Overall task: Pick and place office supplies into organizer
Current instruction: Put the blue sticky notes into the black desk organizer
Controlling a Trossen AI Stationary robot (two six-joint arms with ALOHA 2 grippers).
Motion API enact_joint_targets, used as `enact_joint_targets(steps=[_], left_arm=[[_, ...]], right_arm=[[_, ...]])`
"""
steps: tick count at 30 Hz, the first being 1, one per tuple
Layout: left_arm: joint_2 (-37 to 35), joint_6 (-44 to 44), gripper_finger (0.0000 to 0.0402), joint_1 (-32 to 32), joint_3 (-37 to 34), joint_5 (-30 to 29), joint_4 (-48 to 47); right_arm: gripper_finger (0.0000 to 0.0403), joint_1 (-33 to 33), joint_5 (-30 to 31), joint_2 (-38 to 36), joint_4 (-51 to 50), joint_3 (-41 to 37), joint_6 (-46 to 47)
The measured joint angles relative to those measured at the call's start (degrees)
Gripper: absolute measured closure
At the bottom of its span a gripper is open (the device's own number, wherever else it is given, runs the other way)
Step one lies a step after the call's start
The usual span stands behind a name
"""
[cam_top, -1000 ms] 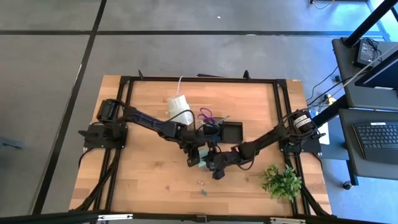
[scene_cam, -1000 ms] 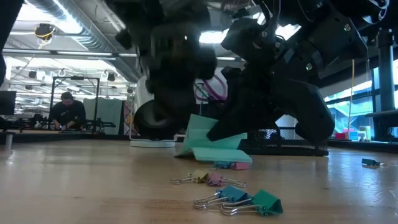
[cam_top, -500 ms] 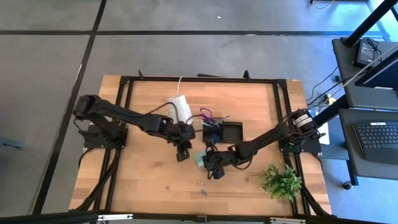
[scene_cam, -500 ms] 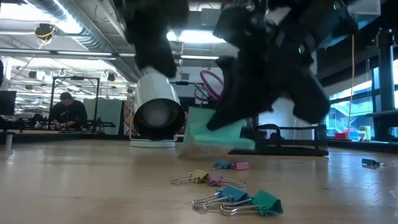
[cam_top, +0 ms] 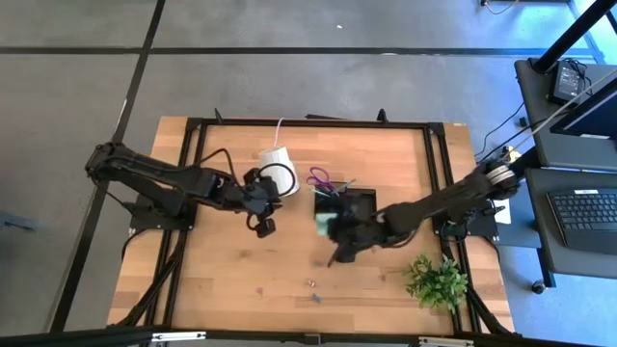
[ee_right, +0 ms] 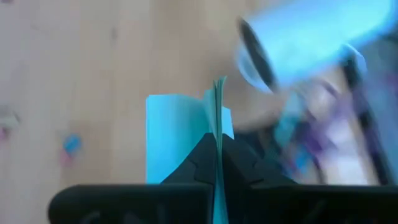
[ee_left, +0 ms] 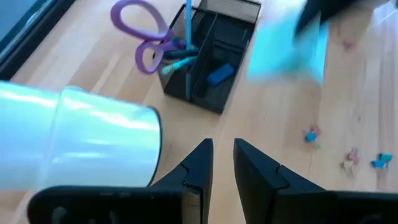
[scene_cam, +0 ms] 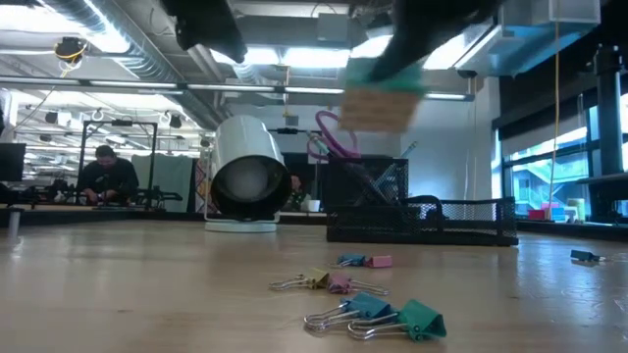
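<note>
The mint-green sticky-note pad (cam_top: 322, 224) is in my right gripper (cam_top: 333, 236), just on the near-left side of the black organizer (cam_top: 347, 205). In the low view the pad (scene_cam: 381, 96) hangs high above the table, its tan underside showing. The organizer (ee_left: 211, 62) holds purple-handled scissors (ee_left: 144, 34), pens and a blue bit. My left gripper (ee_left: 222, 149) is open and holds nothing, beside the white cylinder roll (cam_top: 277, 166). Small binder clips (scene_cam: 375, 314) lie on the wood near the table's near edge. My right gripper (ee_right: 214, 149) pinches the sticky-note pad by one edge (ee_right: 215, 118) between its two fingers, and the pad stands edge-on in the hold. One mint sheet (ee_right: 177, 134) fans out to the side. The pad is lifted clear of the table.
The white cylinder roll (scene_cam: 245, 176) lies on its side left of the organizer (scene_cam: 422, 211). A green leafy plant (cam_top: 437, 280) stands at the near right corner. More clips (scene_cam: 339, 282) and a blue bit (scene_cam: 586, 256) dot the near table. A person sits far off in the room.
My right gripper has lifted the pad off the table, where it lay tilted, and carried it up and toward the far edge, close to the organizer. My left gripper has drawn back from the pad toward the table's left and now hangs by the white roll.
</note>
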Motion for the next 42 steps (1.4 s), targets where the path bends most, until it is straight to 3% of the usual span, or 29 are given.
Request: enact_joint_targets(steps=[5,8,11,20,29,42], left_arm=[[0.2,0.2,0.0342,-0.6,0.0,-0.6,-0.6],[0.5,0.5,0.0342,-0.6,-0.1,-1.0,-0.9],[0.6,0.7,0.0342,-0.5,-0.1,-3.0,-0.9],[0.6,0.8,0.0342,-0.5,-0.1,-6.5,-1.1],[0.7,0.6,0.0342,-0.5,-0.1,-6.5,-1.1],[0.7,-0.2,0.0342,-0.5,-0.1,-6.9,-1.1]], right_arm=[[0.0392,1.7,3.0,-9.4,-13.8,-2.7,12.1],[0.0392,3.0,7.9,-14.5,-13.9,-7.4,14.1],[0.0392,3.7,12.6,-16.9,-9.6,-13.2,9.8],[0.0391,3.3,14.4,-13.7,2.6,-25.8,5.7],[0.0391,1.9,14.3,-13.1,8.2,-31.1,5.4],[0.0391,-2.0,13.6,-12.9,17.8,-36.0,-3.5]])
